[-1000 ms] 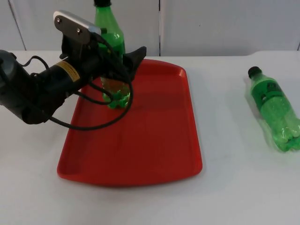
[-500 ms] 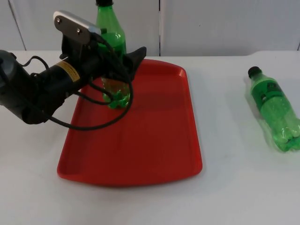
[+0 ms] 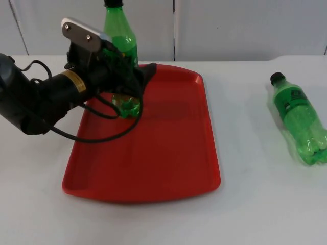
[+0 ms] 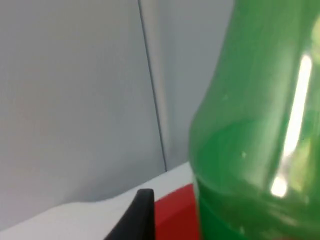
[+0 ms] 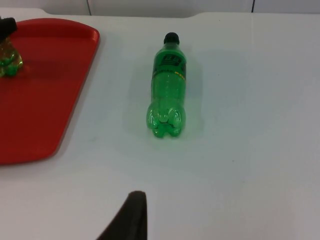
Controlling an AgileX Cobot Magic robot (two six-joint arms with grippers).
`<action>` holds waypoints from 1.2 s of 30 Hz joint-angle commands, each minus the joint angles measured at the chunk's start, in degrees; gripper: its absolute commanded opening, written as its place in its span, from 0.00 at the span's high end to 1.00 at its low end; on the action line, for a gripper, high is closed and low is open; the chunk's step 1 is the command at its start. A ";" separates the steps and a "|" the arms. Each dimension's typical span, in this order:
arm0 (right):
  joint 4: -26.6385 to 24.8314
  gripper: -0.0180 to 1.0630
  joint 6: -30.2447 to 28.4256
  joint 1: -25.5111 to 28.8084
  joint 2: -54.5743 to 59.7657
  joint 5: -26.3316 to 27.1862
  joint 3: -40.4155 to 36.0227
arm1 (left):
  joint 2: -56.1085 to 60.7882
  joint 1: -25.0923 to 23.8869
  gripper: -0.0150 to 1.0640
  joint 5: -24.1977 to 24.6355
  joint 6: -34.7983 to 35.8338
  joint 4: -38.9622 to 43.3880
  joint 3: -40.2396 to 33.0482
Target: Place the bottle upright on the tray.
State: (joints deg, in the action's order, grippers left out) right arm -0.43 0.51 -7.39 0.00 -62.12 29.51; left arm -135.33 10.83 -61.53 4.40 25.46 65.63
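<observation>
At the far left corner of the red tray (image 3: 153,153), a green bottle (image 3: 121,38) stands upright, its base on the tray floor, with the left claw (image 3: 134,81) open around its middle. The claw is not gripping; I judge it stays close so the bottle does not topple as it settles. The left wrist view sits right against the bottle's green wall. A second green bottle (image 3: 299,118) lies on its side on the white bench (image 3: 255,204), well apart from the tray. The right arm waits, one black fingertip (image 5: 131,217) visible, its claw's width unclear.
</observation>
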 commanded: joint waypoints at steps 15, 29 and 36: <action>0.11 0.01 -0.09 0.26 0.00 0.43 0.08 | 13.13 -0.89 0.06 9.43 0.31 -5.09 -15.23; 0.11 0.01 -0.09 0.26 0.00 0.43 0.08 | 32.88 -0.89 0.06 37.67 1.93 -9.83 -22.37; 0.11 0.01 -0.09 0.26 0.00 0.43 0.08 | 45.68 -0.89 0.06 48.52 1.93 -17.06 -22.37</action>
State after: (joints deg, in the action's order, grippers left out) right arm -0.43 0.51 -7.39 0.00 -62.12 29.51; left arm -92.41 10.06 -15.47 5.95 11.34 43.54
